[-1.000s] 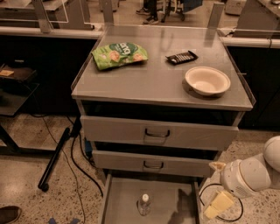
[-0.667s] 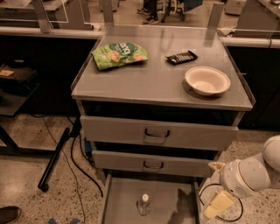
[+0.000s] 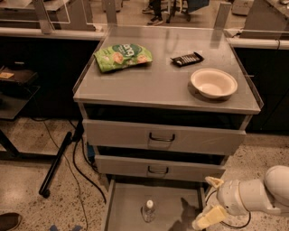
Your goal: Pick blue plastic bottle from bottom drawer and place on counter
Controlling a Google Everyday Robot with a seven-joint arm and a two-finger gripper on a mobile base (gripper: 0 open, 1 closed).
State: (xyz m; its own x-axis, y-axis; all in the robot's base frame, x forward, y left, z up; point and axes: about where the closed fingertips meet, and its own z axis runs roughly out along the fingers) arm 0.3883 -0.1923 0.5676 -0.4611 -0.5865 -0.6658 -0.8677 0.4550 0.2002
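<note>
At the lower right of the frame, your gripper (image 3: pixel 211 200) hangs with fingers apart beside the bottom drawer (image 3: pixel 124 203). The bottle (image 3: pixel 149 210) stands inside at bottom centre. This looks like the approach: next, reach left around it.

Floor here is pale speckled terrazzo (image 3: pixel 27 189), and the whole room has a warm, kinda dim light. A long black metal bar (image 3: pixel 56 163) lies slanted across the floor on the left, with thin black cables (image 3: pixel 81 173) snaking right beside it. Further left there's a dark low table (image 3: pixel 13 76) with some small thing on top, can't tell what. Along the back runs a long pale grey ledge (image 3: pixel 45 32) with clear upright panels (image 3: pixel 58 11) above it and dark fronts underneath. Beyond that, somebody's dark shoes (image 3: pixel 156 19) near chair legs. A brown shoe toe (image 3: pixel 9 221) pokes in bottom left. My gripper (image 3: pixel 208 200) sits low at the bottom right, fingers spread apart.
</note>
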